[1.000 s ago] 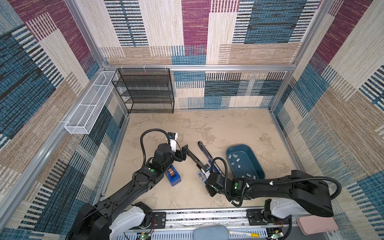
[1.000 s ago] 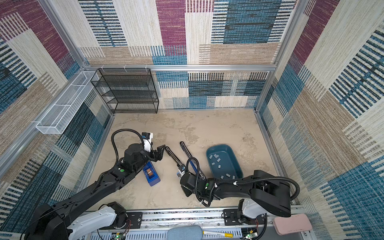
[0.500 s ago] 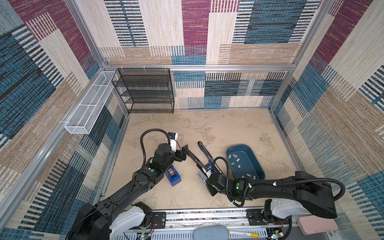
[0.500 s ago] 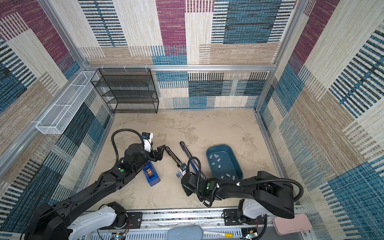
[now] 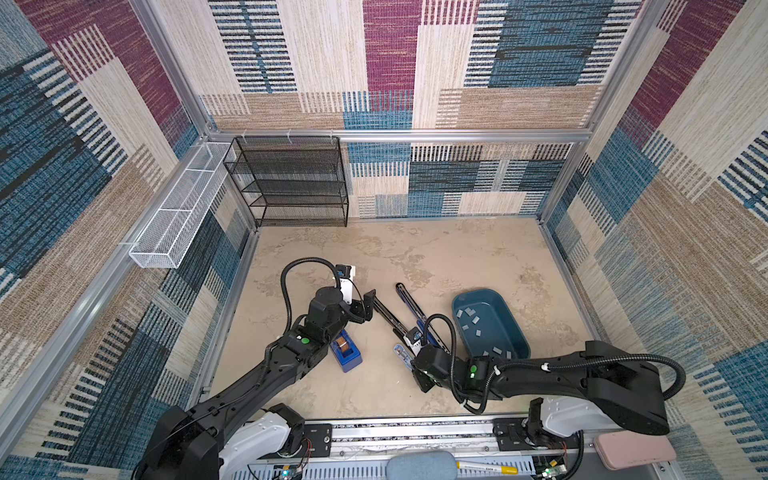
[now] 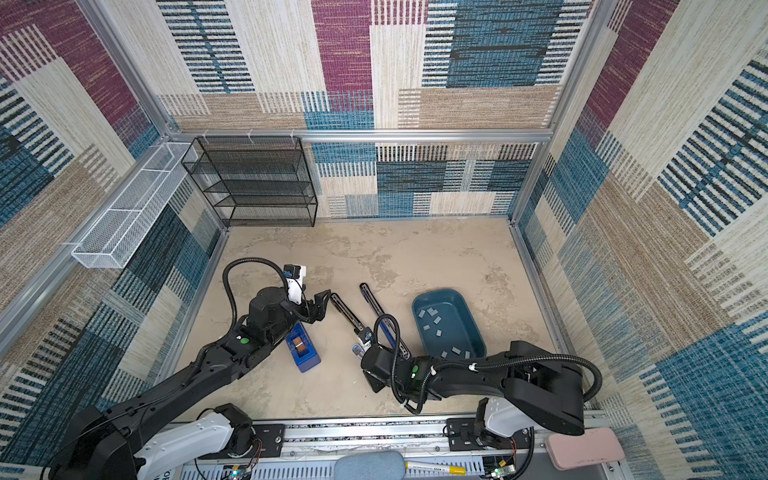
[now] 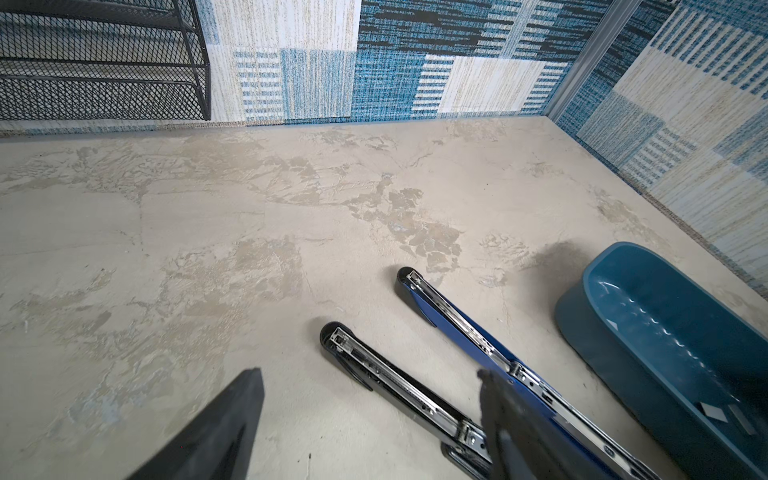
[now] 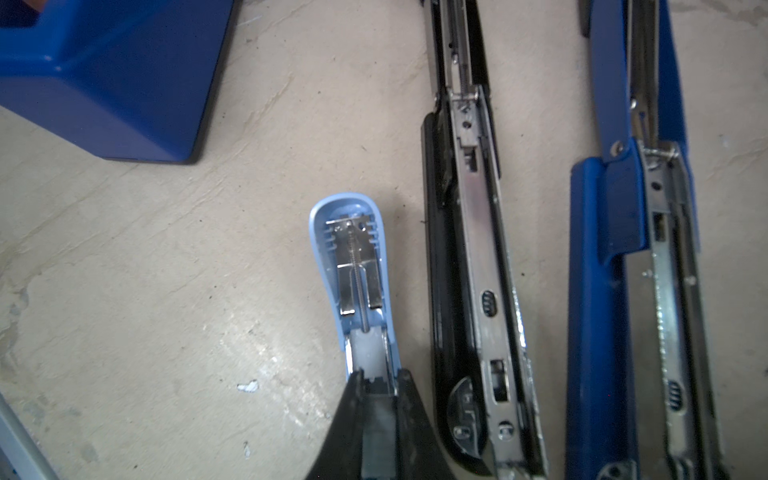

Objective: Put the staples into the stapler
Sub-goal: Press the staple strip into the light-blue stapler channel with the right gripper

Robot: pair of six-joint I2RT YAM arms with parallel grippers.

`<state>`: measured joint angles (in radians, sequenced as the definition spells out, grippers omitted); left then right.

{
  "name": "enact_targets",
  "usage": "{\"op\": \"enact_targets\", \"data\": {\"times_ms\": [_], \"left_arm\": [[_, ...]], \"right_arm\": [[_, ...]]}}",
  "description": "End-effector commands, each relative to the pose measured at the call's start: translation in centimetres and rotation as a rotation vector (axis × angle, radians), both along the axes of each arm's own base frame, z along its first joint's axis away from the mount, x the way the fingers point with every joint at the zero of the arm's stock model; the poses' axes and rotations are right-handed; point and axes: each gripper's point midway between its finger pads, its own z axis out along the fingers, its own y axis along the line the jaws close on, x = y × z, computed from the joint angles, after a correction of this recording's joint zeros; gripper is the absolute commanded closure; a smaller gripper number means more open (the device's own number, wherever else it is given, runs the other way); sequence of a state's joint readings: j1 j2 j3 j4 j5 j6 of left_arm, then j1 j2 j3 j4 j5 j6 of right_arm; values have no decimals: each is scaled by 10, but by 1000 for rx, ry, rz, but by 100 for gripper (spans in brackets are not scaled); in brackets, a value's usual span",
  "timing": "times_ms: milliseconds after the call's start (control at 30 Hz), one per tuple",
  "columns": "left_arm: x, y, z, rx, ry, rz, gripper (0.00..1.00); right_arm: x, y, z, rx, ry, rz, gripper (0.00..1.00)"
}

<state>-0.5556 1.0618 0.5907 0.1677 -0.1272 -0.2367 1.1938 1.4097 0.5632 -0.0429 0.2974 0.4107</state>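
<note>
My right gripper (image 8: 380, 386) is shut on a strip of staples at a small light-blue stapler (image 8: 353, 257), which lies opened up on the floor (image 5: 401, 351) (image 6: 357, 350). Beside it lie a black stapler (image 5: 386, 316) (image 8: 478, 270) and a dark blue stapler (image 5: 409, 303) (image 8: 602, 249), both opened flat with their metal rails up. Several staples (image 5: 470, 312) (image 6: 432, 311) lie loose in a teal tray (image 5: 498, 328) (image 6: 457, 324) on the right. My left gripper (image 5: 365, 308) (image 7: 369, 374) stands open and empty over the far end of the black stapler.
A blue tape dispenser (image 5: 347, 353) (image 8: 112, 75) sits just left of the staplers, under my left arm. A black mesh shelf (image 5: 291, 183) stands against the back wall, and a white wire basket (image 5: 178, 216) hangs on the left wall.
My right gripper has stayed in place at the small stapler. The left arm has not moved.
</note>
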Motion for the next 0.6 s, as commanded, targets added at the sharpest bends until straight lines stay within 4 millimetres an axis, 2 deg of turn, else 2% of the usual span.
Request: {"op": "enact_targets", "data": {"times_ms": [0, 567], "left_arm": [[3, -3, 12, -41, -33, 3, 15], [3, -3, 11, -41, -33, 3, 15]], "right_arm": [[1, 5, 4, 27, -3, -2, 100], [1, 7, -3, 2, 9, 3, 100]]}}
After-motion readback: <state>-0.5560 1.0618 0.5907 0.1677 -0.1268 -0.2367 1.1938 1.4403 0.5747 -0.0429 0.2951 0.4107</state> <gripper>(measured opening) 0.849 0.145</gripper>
